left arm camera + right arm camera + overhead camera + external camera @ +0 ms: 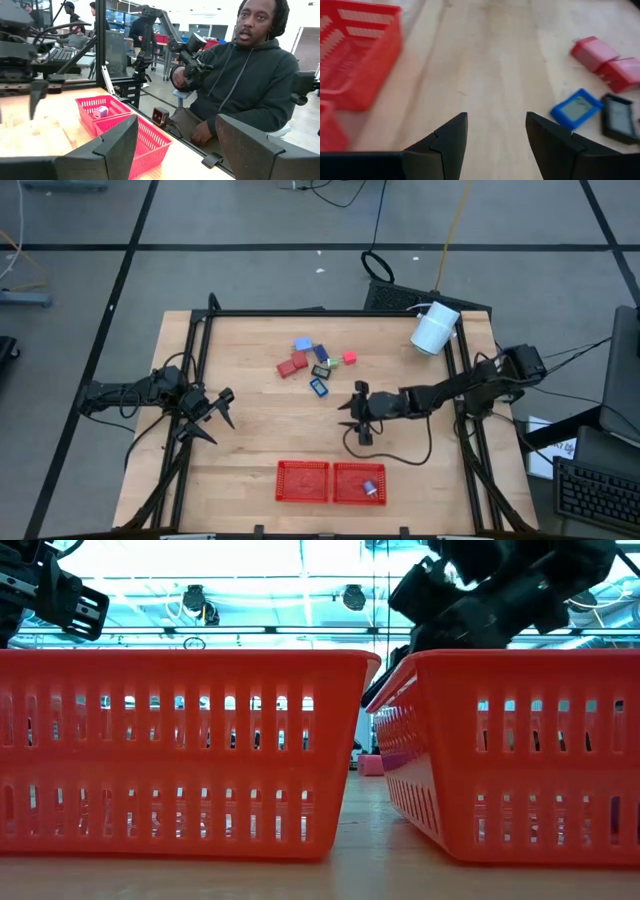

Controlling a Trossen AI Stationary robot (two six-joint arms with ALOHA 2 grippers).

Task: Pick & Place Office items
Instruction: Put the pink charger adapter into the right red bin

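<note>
Fingers spread and empty on both arms: the right gripper (358, 417) hovers over the middle of the wooden bench (250, 440), while the left gripper (213, 418) waits, also released, near the bench's left edge. The office items (318, 362), a loose cluster of small red, blue, black and green blocks, lie toward the far edge, with a blue-framed square piece (576, 108) nearest the right gripper and a black one (620, 118) just beside it. One purple-tinted piece (368, 488) already sits in the right-hand red mesh tray (359, 468); the left-hand red mesh tray (302, 481) beside it looks bare. A clean pick likely means centring the open jaws squarely over the blue-framed piece, since its black neighbour crowds one side. A white cylinder (435, 329) lies at the far right corner, well clear. A seated person in a dark hooded top (245, 85) watches from beyond the near edge.
</note>
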